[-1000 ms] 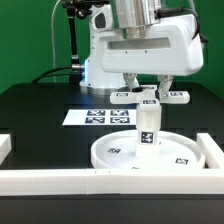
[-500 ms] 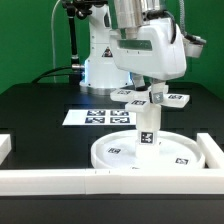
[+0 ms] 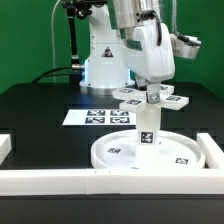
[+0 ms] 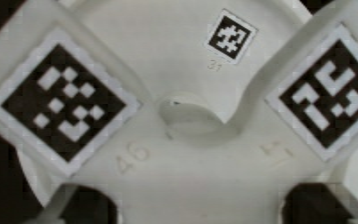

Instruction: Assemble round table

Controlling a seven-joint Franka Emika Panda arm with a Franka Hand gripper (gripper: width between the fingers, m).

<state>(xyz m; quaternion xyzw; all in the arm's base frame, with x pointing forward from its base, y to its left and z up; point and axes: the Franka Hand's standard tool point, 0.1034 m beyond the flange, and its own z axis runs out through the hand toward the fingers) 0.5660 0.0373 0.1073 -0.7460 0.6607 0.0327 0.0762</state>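
So the jaws are coming straight down from the arm and pinching the cross-shaped piece (image 3: 168, 99), one pad on each side of its middle. In the wrist view you can see the two dark pads (image 4: 78, 205) pressed against the white plastic, with the cross-shaped piece (image 4: 176, 150) filling most of the frame: big square tags on its arms, a smaller tag further out, and the round leg showing below, between two arms.

The piece is sitting level on top of the short leg (image 3: 147, 128), which stands upright in the middle of the large disc (image 3: 115, 152). The leg has a tag on the side facing the exterior camera. The disc lies flat on the black table (image 3: 40, 110), close to the table edge nearest that camera and a bit toward the exterior view's right.

A long white border bar (image 3: 60, 180) runs along that near edge, just in front of the disc, and another bar (image 3: 213, 155) sits at the disc's right. The marker board (image 3: 97, 116) lies flat behind the disc, closer to the robot base
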